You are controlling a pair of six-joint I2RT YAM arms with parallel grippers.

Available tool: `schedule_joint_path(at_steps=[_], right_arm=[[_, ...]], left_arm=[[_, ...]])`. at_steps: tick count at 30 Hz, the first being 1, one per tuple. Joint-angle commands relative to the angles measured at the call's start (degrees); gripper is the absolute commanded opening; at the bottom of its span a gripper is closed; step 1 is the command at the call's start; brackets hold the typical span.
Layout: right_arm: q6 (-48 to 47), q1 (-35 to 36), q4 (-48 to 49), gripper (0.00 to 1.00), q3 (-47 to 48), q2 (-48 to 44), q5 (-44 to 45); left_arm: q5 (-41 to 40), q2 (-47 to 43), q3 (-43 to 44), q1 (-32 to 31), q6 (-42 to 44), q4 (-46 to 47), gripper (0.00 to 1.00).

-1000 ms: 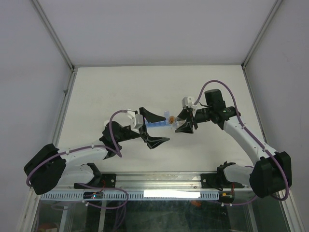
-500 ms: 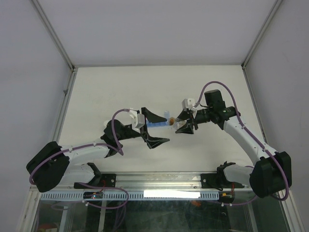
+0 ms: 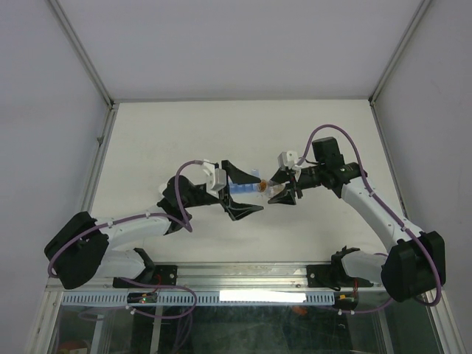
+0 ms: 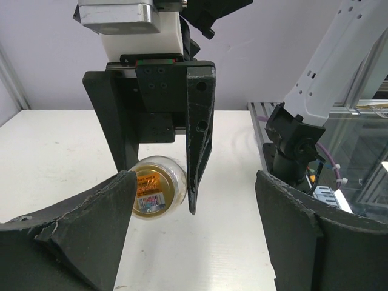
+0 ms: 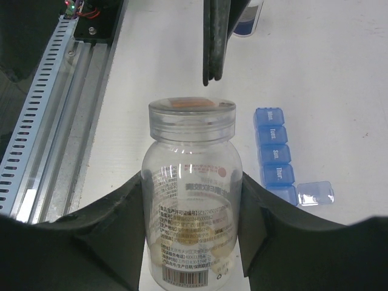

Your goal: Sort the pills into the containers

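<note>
I've the right end effector point(image 5: 193, 203) gripping the pill bottle point(image 5: 193, 170); left end effector point(image 4: 194, 182) gapes wide. Tilt too fast and pills point(image 5: 203, 248) could miss the blue organizer point(image 5: 274, 151).

Robotics lab, boxed test cell. Signs:
- Bare white worktop point(image 3: 184, 133), closed in left, right and far by plain grey-white wall panels point(image 3: 236, 44) on aluminium frame posts point(image 3: 81, 50).
- My left arm point(image 3: 129, 227) and right arm point(image 3: 372, 209) bolted to aluminium rail point(image 3: 251, 274) along near edge.
- Slotted cable duct point(image 3: 103, 298) beside rail.
- Purple cables point(image 3: 330, 125) loop off arms.
- Small board with lit LEDs point(image 5: 76, 7) by duct.
- Glass panel point(image 3: 258, 328) below near edge.
</note>
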Motion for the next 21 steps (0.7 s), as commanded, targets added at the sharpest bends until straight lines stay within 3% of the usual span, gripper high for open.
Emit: schedule_joint_path(at_steps=[1,21], right_arm=[[-1.5,0.3,0.4,0.00,0.5,-0.9,-2.4],[-2.0,0.5,0.1,0.00,0.5,-1.0,-2.3]], left_arm=[[1.9,1.5,3.6,0.8,2.4,-1.2,0.79],[-2.0,5.4,7.2,1.3,2.4,-7.2,0.63]])
